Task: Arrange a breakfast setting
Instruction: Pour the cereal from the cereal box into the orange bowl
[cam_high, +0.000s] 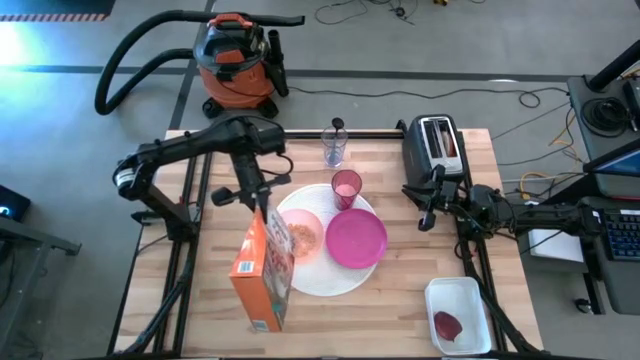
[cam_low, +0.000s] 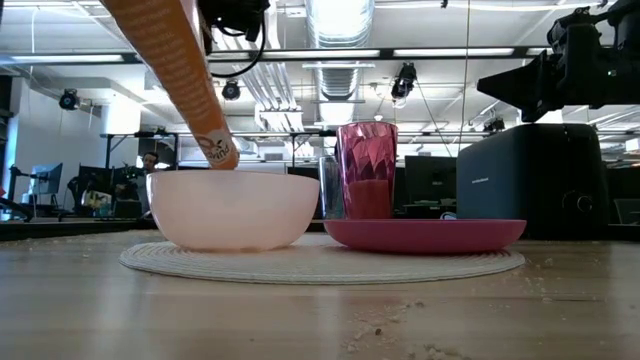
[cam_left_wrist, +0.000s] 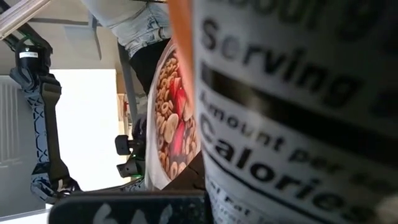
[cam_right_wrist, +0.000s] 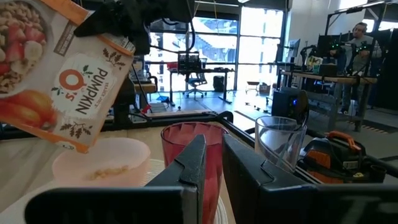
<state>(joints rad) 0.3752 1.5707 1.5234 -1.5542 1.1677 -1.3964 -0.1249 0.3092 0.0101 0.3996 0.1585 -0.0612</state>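
Observation:
My left gripper (cam_high: 255, 200) is shut on an orange cereal box (cam_high: 265, 272), tipped above the pale pink bowl (cam_high: 303, 235). The bowl has some cereal in it and stands on the large white placemat (cam_high: 325, 280), beside the magenta plate (cam_high: 357, 240). The translucent pink cup (cam_high: 346, 187) stands at the white placemat's far edge, with the clear glass (cam_high: 334, 147) beyond it. My right gripper (cam_high: 428, 210) is shut and empty at the table's right, near the toaster. A dark spoon stands in the clear glass. My left gripper pinches the cereal box by a thin edge near the raised end (cam_right_wrist: 121, 46); the nutrition panel (cam_left_wrist: 280, 124) fills its wrist view. The fingers come from above, slanting from the table's far left. The box is lifted clear and tilted, its low corner (cam_low: 220, 152) just above the bowl's rim.
A black toaster (cam_high: 437, 145) stands at the table's far right. A white tray (cam_high: 458, 315) with a dark red item sits at the near right corner. An orange-and-black shop vacuum (cam_high: 235, 60) stands on the floor beyond the table.

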